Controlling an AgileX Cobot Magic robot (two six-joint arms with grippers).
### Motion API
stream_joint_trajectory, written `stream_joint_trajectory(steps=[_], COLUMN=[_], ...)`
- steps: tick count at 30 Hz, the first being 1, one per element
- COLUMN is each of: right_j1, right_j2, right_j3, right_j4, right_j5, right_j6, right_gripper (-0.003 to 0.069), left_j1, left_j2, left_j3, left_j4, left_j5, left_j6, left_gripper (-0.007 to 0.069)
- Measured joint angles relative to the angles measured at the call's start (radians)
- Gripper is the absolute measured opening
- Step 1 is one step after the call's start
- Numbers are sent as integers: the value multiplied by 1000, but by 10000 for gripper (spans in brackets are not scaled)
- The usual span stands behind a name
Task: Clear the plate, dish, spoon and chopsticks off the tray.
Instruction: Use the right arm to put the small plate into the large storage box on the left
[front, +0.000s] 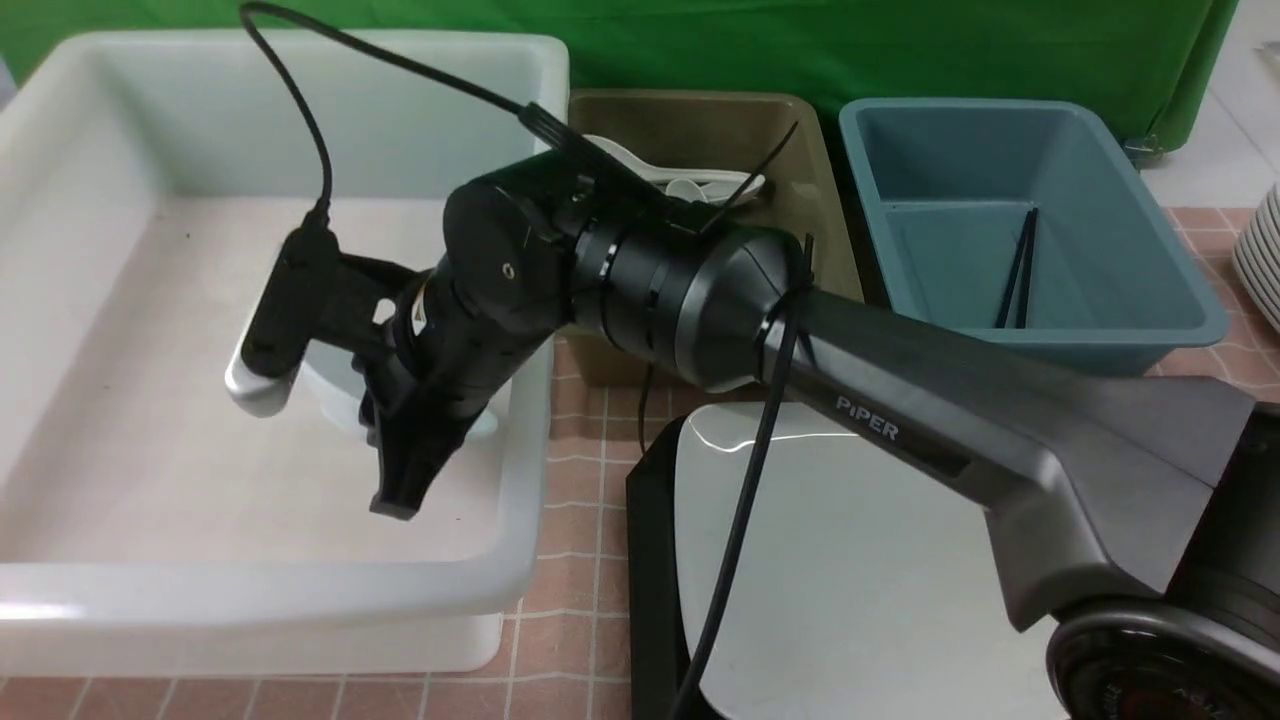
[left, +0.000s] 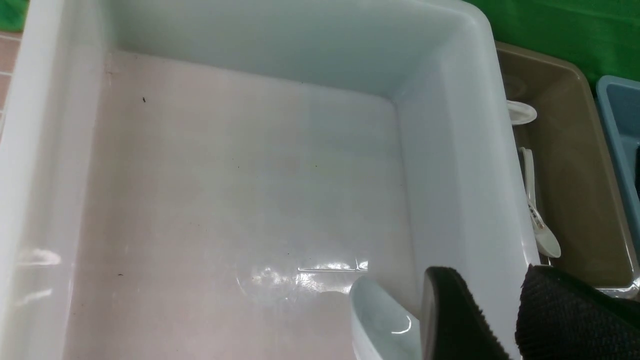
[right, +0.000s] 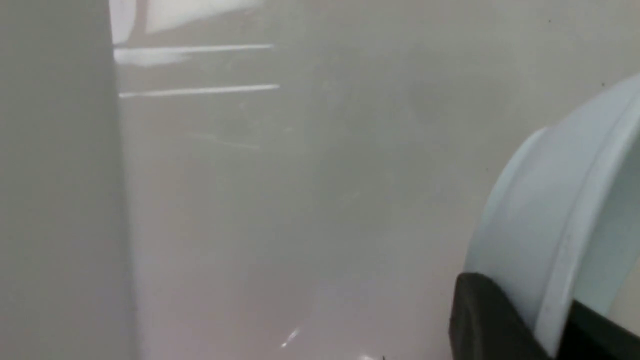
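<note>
My right arm reaches across into the white bin (front: 150, 420). There the right gripper (front: 400, 505) points down, shut on the rim of a small white dish (front: 335, 395). The right wrist view shows that rim (right: 550, 210) pinched between the two black fingers, just above the bin floor. My left gripper (left: 500, 300) hovers over the bin's near wall, open and empty, with the dish (left: 380, 320) beside it. The large white plate (front: 850, 580) lies on the black tray (front: 650, 560). The spoon (left: 537, 220) rests in the olive bin (front: 800, 180). The chopsticks (front: 1020, 270) lean in the blue bin (front: 1150, 300).
The three bins stand in a row along the back, in front of a green cloth. A stack of white plates (front: 1262, 260) sits at the far right edge. The right arm's forearm (front: 950, 420) crosses above the tray and the plate.
</note>
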Motion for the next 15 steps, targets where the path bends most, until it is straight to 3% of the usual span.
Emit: stream_joint_trajectory(steps=[4,8,15], right_j1=[0,0,0], right_j2=[0,0,-53], right_j3=[-2,-2,-3], right_j4=[-1,-1,-2], right_j5=[-1,0,76], right_j6=[0,10,62], right_gripper=[200,332,360], left_j1=[0,0,0], left_j2=[0,0,0], left_j3=[0,0,0], left_j4=[-2,-5,-5], left_j5=[1,1,1], left_j6=[0,2,2], left_gripper=[197,197,197])
